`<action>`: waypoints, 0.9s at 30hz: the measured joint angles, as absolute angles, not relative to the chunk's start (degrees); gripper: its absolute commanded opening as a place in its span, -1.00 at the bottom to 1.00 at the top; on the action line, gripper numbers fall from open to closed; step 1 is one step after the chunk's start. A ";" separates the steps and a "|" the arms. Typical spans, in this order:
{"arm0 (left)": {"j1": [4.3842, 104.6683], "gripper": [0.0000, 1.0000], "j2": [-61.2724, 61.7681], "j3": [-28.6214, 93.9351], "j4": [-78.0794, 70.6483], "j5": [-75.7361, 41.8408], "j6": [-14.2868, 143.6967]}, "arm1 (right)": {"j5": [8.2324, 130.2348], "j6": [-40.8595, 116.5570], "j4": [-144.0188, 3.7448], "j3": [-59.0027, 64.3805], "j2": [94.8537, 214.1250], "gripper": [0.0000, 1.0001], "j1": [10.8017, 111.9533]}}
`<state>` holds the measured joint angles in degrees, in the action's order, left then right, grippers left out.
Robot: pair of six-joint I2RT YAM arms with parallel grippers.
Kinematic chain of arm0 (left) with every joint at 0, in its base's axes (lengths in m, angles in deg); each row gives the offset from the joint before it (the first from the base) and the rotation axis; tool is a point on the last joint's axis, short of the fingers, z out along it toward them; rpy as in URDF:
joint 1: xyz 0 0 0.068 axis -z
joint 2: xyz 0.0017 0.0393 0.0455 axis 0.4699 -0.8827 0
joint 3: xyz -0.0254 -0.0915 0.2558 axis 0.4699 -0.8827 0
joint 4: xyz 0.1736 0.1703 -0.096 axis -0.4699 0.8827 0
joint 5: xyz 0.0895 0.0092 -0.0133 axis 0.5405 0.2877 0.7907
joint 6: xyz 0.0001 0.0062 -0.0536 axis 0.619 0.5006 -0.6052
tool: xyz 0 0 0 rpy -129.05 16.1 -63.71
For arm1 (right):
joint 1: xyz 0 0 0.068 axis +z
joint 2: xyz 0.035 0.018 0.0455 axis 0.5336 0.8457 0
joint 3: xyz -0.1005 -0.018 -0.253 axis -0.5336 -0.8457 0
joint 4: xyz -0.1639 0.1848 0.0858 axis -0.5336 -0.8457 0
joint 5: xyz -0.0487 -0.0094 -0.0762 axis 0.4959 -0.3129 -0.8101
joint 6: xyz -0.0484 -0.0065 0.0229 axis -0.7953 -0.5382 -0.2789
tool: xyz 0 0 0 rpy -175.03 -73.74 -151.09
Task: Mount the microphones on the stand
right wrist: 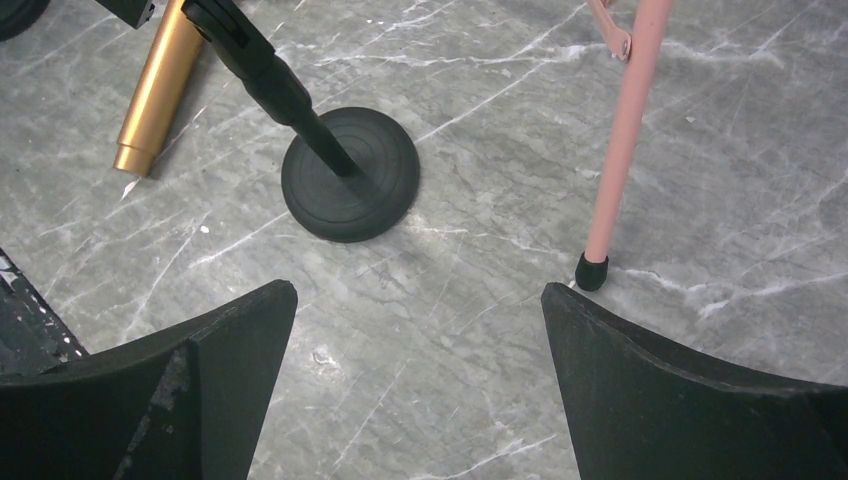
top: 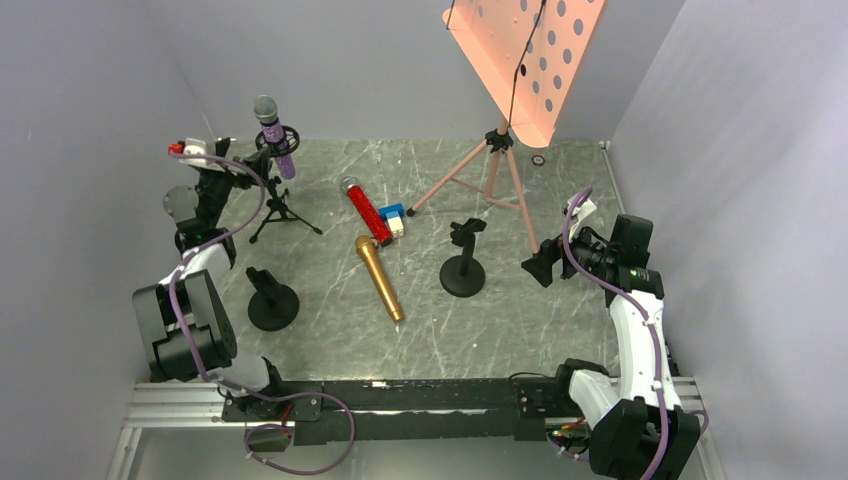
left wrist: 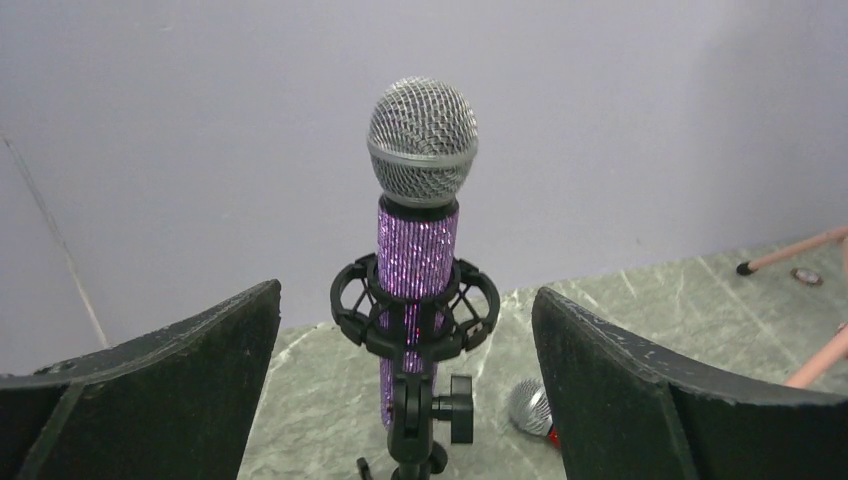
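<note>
The purple microphone (top: 275,135) with a silver mesh head stands upright in the black shock mount of a small tripod stand (top: 280,205) at the back left. In the left wrist view the purple microphone (left wrist: 418,230) sits in the mount (left wrist: 415,312). My left gripper (top: 232,165) is open and empty just left of it (left wrist: 407,290), not touching. The red microphone (top: 367,210) and the gold microphone (top: 380,278) lie flat mid-table. My right gripper (top: 540,268) is open and empty (right wrist: 420,290) above bare table at the right.
Two black round-base stands (top: 272,300) (top: 463,265) stand empty; the right one (right wrist: 350,185) is in front of my right gripper, with the gold microphone's tail (right wrist: 160,85) beside it. A pink music stand (top: 495,170) has a leg (right wrist: 620,130) near my right fingers. A blue-and-white block (top: 393,218) lies by the red microphone.
</note>
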<state>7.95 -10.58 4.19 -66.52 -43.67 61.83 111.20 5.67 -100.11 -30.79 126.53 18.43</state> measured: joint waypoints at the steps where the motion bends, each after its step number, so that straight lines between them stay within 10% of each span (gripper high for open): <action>1: 7.97 0.99 -9.84 4.96 -64.55 -43.10 61.04 | 111.20 5.67 -100.13 -30.79 126.53 1.00 18.43; 27: 22.07 0.99 28.50 10.25 10.79 -38.38 56.97 | 122.21 -5.89 -102.88 -34.14 123.69 0.99 19.19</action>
<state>22.07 28.50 10.25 10.79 -38.38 56.97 122.21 -5.89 -102.88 -34.14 123.69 19.19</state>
